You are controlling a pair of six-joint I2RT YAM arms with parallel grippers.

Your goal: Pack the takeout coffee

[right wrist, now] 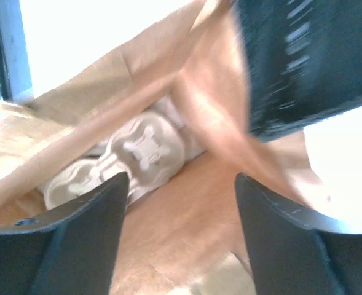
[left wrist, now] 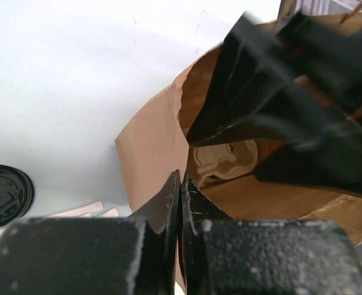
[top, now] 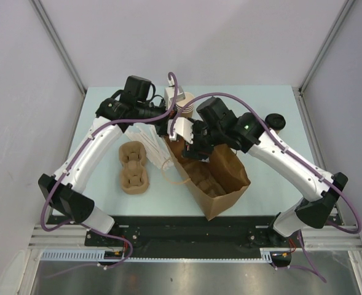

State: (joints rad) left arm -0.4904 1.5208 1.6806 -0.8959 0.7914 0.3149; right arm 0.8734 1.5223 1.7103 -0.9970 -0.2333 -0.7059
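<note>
**Fig.** Coffee cup upright on the bench, black lid up, long axis vertical, well apart from the paper bag. My left gripper, closed, appears to pinch the bag's lip. My right gripper, spread and empty, sits at its mouth. Risks: the lip slips and the mouth collapses; a tilted cup spills.

Reaching inward with left arm and right arm; pinching left gripper closed, spreading right gripper wide.

Bright, even light; right wrist view blurred, whites blown out, right hand soft-edged.
</note>
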